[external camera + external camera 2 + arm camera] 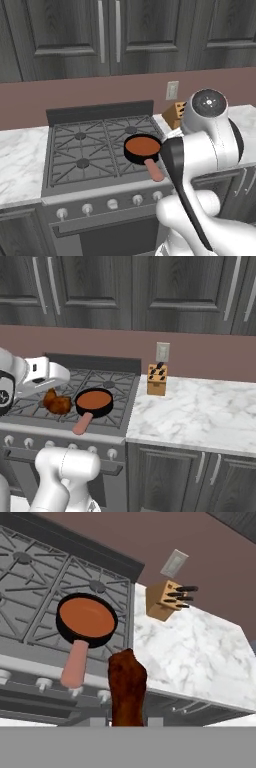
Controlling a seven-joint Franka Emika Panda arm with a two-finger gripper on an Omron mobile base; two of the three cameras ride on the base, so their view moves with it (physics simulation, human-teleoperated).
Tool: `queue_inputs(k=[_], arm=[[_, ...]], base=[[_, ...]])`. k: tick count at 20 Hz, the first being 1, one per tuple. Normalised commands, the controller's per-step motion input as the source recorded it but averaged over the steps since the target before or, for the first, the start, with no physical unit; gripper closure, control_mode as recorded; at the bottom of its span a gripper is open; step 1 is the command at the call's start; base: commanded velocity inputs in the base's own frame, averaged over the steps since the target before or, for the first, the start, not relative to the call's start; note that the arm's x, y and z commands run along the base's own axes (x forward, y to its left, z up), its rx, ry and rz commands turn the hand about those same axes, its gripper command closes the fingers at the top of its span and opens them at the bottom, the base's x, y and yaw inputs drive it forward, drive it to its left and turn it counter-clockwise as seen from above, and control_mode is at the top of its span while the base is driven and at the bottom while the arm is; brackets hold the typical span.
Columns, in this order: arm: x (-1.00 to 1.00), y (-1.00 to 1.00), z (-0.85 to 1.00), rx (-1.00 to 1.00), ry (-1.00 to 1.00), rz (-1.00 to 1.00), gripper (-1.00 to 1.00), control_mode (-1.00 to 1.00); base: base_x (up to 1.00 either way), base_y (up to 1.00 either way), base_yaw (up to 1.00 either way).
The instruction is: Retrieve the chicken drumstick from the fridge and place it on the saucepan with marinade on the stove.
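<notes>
One item held: chicken drumstick (127,687), pinched by the hand (128,722).
Position: above stove (30,637) front, beside saucepan with marinade (86,618).

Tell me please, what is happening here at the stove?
A white robot arm is carrying a chicken drumstick to the stove. Its gripper is shut on the meat, which hangs in the air near the front of the stove, beside the saucepan. The saucepan sits on a front burner with orange-red sauce in it, and its pale handle points toward the knobs. The drumstick is not yet in the pan. A knife block stands on the marble counter nearby.
</notes>
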Motion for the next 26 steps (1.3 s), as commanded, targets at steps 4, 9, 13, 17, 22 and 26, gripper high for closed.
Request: queue_inputs(k=[4,9,13,17,22,26], arm=[[0.29,0.0,0.0,0.16,0.03,0.08,1.0,-1.0],[0.21,0.0,-0.05,0.22,0.01,0.06,1.0,-1.0],[0.0,0.0,0.0,0.06,0.01,0.02,1.0,-1.0],[0.15,0.13,-0.1,0.04,0.0,0.0,1.0,-1.0],[0.49,0.32,-0.06,0.01,0.0,0.0,1.0,-1.0],[0.56,0.27,-0.12,0.04,0.0,0.0,1.0,-1.0]], base=[[0.0,0.0,0.0],[0.0,0.0,0.0],[0.0,0.0,0.0],[0.0,0.0,0.0],[0.0,0.0,0.0],[0.0,0.0,0.0]])
